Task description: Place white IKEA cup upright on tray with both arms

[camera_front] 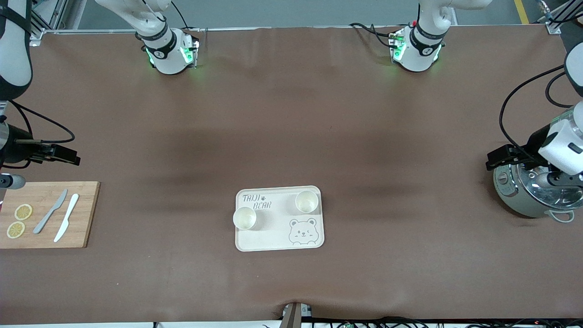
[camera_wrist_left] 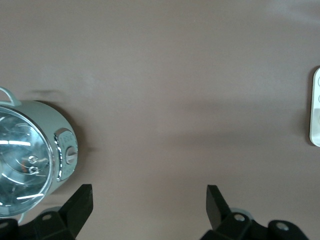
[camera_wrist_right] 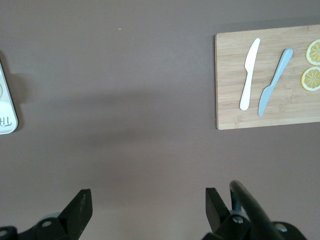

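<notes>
Where two cups (camera_front: 244,218) stand, tray (camera_front: 273,237) reads "TAIJI BEAR".

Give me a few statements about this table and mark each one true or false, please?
1. Two cups stand upright on the tray. True.
2. The left pincer grips a cup. False: it is open and empty, up above the bare table beside the cooking pot.
3. The wooden board carries two knives and two lemon slices. True.
4. The right pincer is shut on a knife. False: it is open, holding nothing.
5. The board touches the tray. False: they lie well apart.
</notes>
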